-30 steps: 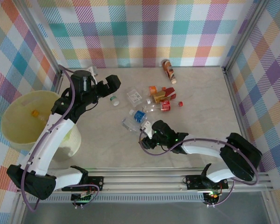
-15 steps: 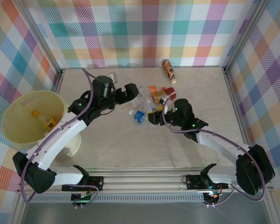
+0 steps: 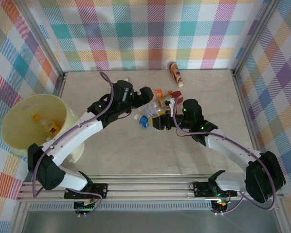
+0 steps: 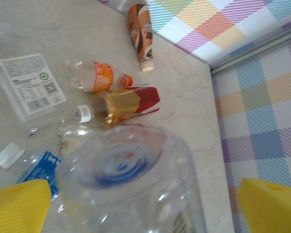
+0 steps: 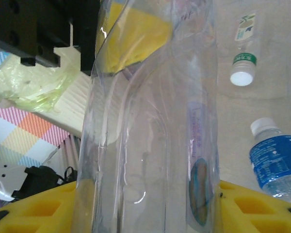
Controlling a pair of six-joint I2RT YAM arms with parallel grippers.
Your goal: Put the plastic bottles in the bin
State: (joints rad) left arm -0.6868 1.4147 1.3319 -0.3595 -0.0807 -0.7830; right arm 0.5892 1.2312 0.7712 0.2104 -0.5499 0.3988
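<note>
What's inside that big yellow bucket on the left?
An orange-marked bottle and a second bottle lie in the bin. The left arm covers its right rim, so anything there is hidden.

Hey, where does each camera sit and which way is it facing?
Top external: above and behind the bases, looking down on table, bin, left arm, right arm.
Left wrist: looks past open left end effector at bottles toward the far wall.
Right wrist: looks along clear bottle gripped by right end effector.
Shared: blue-label bottle, in all three.
</note>
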